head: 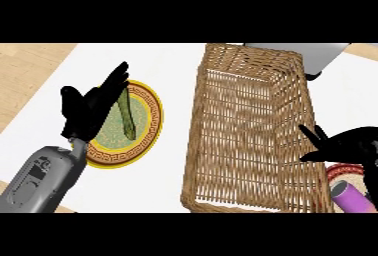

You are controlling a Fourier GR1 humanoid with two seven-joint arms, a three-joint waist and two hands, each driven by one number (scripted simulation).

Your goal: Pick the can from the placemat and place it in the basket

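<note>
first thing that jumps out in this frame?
The big wicker basket filling the centre. Left of it, the left hand hovers open over a yellow-rimmed plate holding a green vegetable. At lower right, the right hand sits just above the purple can.

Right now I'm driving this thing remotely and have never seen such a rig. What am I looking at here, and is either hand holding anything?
This is one picture from the robot's head, looking steeply down at a white counter top. The grey forearms end in black hands. The left hand is open, fingers straight, over a round yellow-rimmed plate with a green vegetable on it. In the middle stands a wicker basket, with nothing to see inside. The right hand hovers at the basket's right rim, fingers spread, holding nothing. Below it lies the purple can, on its side on a round red-edged placemat, not yet picked up. A grey object sits beyond the basket.
</note>
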